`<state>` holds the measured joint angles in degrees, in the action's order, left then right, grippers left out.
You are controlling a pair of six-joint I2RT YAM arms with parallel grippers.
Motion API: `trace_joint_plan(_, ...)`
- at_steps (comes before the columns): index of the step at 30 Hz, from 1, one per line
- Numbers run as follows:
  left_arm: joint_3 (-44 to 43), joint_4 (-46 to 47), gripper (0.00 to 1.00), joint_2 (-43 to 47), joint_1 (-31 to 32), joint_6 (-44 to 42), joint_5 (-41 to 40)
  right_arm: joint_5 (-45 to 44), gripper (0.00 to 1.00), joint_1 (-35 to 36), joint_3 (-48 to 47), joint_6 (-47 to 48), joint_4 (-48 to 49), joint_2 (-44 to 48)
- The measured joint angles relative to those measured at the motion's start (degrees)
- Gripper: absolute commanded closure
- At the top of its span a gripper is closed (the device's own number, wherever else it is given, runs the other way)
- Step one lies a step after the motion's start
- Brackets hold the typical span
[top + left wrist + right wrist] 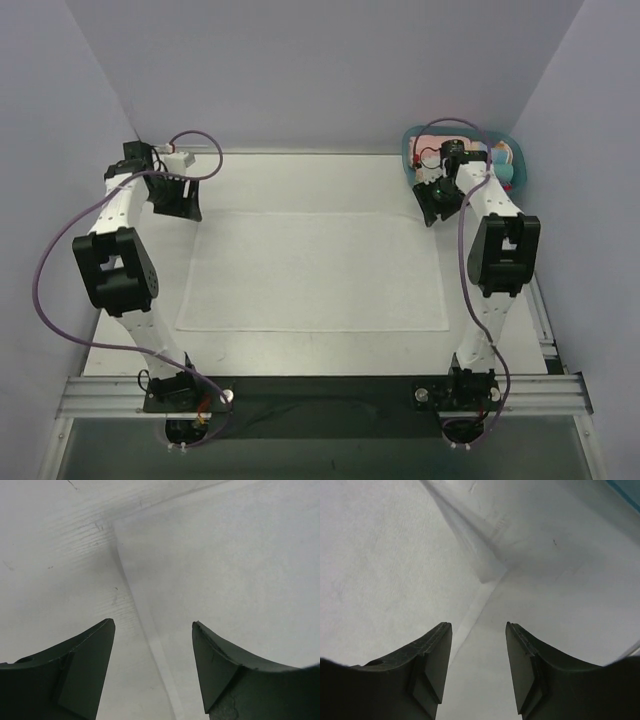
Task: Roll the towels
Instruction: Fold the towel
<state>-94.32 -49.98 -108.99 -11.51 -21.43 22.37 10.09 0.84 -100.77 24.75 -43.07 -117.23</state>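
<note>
The plain white rectangular cloth towel [315, 270] lies flat and open across the middle of the white table [300, 180]. My left gripper [152, 625] is over its far left corner, jaws spread and empty, with the towel's edge running under the gap. My right gripper [477, 625] is at the far right corner, jaws apart too, holding nothing. The worry is the thin cloth: close too high and I pinch air, too low and I scrape the table. If only one side catches, I'd expect a skewed roll. The teal tray [408, 150] at the table's far right corner is close behind my right arm, so a wide swing could clip it.
</note>
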Motion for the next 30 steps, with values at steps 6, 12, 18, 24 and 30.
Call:
trace_joint_plan(6, -1.03, 3.56, 0.23, -5.22, 0.09, 4.76, -2.67, -1.57, 0.45, 0.98, -0.17, 1.70, 2.14, -6.58)
trace_joint_plan(12, -2.69, 5.33, 0.23, -6.45, 0.33, 6.49, -4.20, -5.92, 0.46, 3.91, -0.83, 3.72, 6.73, -6.95)
trace_joint_plan(18, -4.26, 6.40, 0.23, -7.50, 0.55, 7.10, -4.87, -10.67, 0.53, 5.79, -2.40, 6.43, 9.81, -9.97)
trace_joint_plan(24, -4.96, 6.56, 0.23, -7.52, 0.55, 7.08, -5.49, -13.84, 0.64, 5.84, -2.40, 8.66, 10.16, -11.76)
trace_joint_plan(30, -6.27, 6.80, 0.24, -8.48, 0.59, 7.10, -5.77, -14.82, 0.64, 5.57, -2.40, 10.29, 10.69, -11.76)
